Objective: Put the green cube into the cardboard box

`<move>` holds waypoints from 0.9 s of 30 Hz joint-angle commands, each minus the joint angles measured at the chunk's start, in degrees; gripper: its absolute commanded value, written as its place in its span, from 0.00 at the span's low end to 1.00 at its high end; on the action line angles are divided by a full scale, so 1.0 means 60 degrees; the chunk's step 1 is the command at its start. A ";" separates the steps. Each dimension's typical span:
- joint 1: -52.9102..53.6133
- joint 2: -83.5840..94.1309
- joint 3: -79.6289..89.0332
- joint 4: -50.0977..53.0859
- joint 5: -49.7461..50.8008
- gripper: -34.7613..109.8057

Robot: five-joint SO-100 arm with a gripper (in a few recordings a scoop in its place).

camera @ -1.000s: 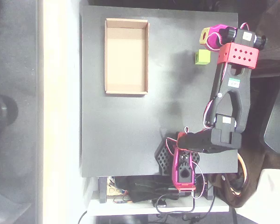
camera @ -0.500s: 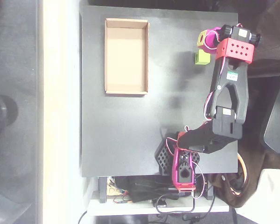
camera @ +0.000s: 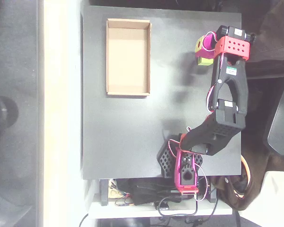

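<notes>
The green cube lies on the black table near its right edge in the overhead view, with its upper part covered by the gripper. My magenta gripper, which carries a yellow patch, hangs directly over the cube's far side. From above, its fingers are hidden under its own body, so I cannot tell how they stand. The cardboard box sits at the table's upper left, open and holding nothing, well apart from the cube.
The arm's base and its cables stand at the table's lower edge. The black arm links run along the right side. A bare stretch of black table lies between the box, the cube and the base.
The gripper has swung left and toward the cube, from beside its upper right to over its top edge. The cube and the box have not moved.
</notes>
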State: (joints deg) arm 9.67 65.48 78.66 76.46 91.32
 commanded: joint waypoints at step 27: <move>-0.0073 -0.0557 -0.0264 -0.0044 0.0029 0.50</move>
State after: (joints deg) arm 9.40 61.79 77.43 76.29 91.23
